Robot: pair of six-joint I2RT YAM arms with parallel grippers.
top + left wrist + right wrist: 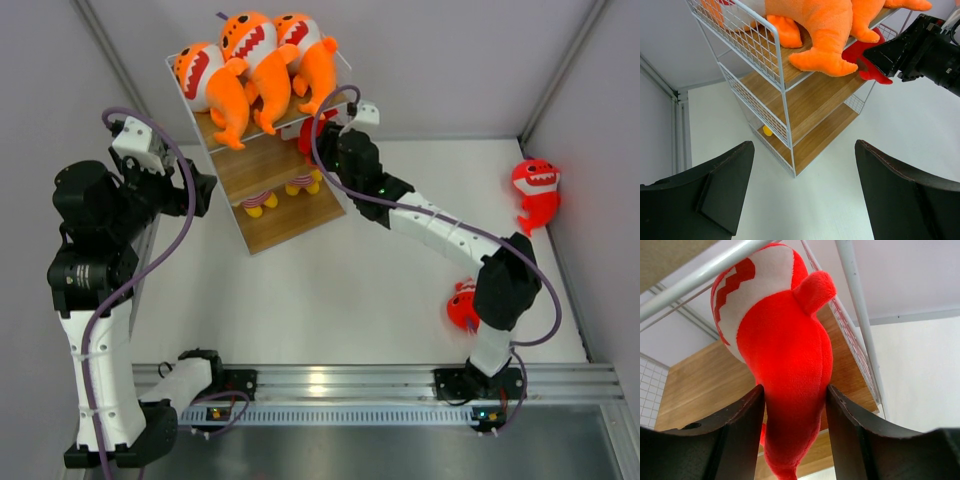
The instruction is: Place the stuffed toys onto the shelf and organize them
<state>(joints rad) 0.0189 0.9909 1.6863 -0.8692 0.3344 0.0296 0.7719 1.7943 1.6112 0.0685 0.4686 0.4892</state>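
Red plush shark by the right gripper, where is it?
In the right wrist view the red plush shark sits between the fingers of the right gripper, at the right end of the wood-and-wire shelf, under the three orange plush sharks.

I see fuzzy, matt plush cloth on the red shark (790, 365) and the orange sharks (262, 60), smooth light-brown wood on the boards of the shelf (290, 225), thin glossy white-coated metal wire for its frame, and a smooth matt white worktop (380, 290).
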